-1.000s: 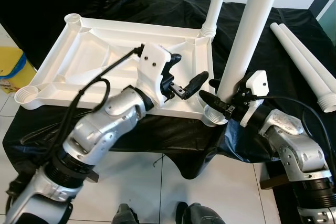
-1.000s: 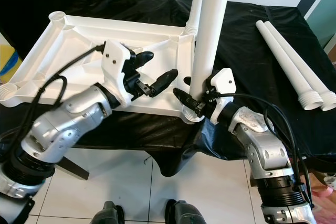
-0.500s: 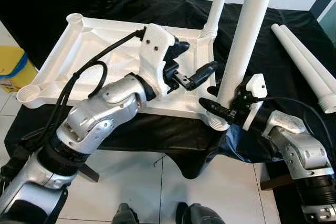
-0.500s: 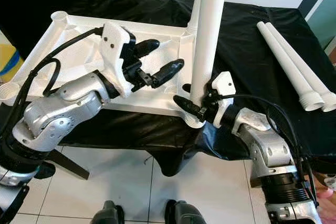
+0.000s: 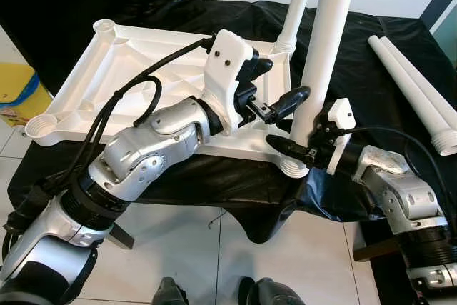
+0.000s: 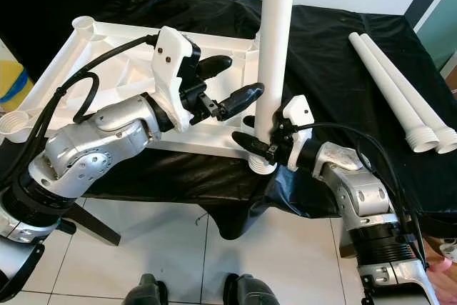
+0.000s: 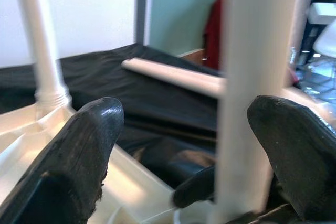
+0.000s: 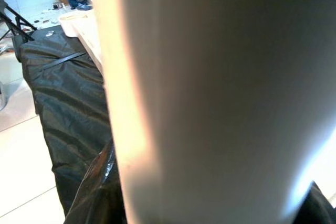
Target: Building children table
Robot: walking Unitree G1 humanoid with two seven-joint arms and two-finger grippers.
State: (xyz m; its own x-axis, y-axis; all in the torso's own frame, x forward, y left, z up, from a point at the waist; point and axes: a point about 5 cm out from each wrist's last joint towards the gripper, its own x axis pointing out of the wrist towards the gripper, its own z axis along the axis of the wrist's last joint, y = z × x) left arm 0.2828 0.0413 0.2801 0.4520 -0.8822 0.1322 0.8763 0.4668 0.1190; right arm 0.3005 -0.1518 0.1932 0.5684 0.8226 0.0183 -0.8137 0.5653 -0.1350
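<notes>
The white table top (image 5: 136,76) lies upside down on a black cloth. One white leg (image 5: 298,5) stands in its far right corner socket. A second, thicker-looking leg (image 5: 325,41) stands nearly upright in the near right corner socket (image 5: 293,168). My right gripper (image 5: 298,139) is shut on this leg just above the socket, and the leg (image 8: 210,98) is pressed close against its wrist camera. My left gripper (image 5: 280,82) hovers open over the table top's right end. Its fingers (image 7: 79,150) point at the near leg (image 7: 252,77) without touching it.
Two loose white legs (image 5: 414,83) lie side by side on the cloth at the right. A yellow bin (image 5: 14,94) stands on the tiled floor at the left. The cloth-covered table's front edge (image 5: 214,198) is just before me, with my feet below it.
My left gripper has risen and swung right, from over the table top's near rim to beside the near leg. That leg now stands more upright, still in my right gripper.
</notes>
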